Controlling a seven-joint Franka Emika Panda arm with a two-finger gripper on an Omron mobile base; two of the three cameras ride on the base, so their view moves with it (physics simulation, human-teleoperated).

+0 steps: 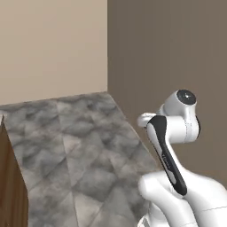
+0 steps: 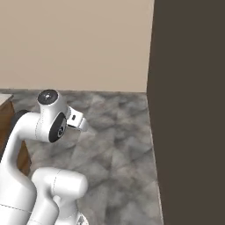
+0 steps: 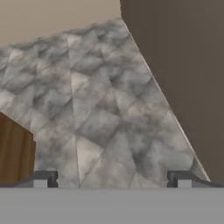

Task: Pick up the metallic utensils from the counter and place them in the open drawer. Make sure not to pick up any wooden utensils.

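While the hand (image 3: 112,180) hung over a grey marbled floor (image 3: 100,113), its two fingertips (image 3: 41,179) stood wide apart with nothing between them. A brown wooden cabinet side (image 3: 15,153) lay at nine o'clock, a dark brown wall (image 3: 183,65) at two o'clock. The utensils' and drawer's places could not be told.

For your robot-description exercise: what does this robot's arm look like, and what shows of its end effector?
The arm is glossy white with rounded, bulbous links. A dark grey to black inlay runs along one link, and a dark round cap with a small light centre tops a joint. Of the end effector, the hand view shows two small dark grey finger tips with paler square pads, set wide apart. No cables are visible.
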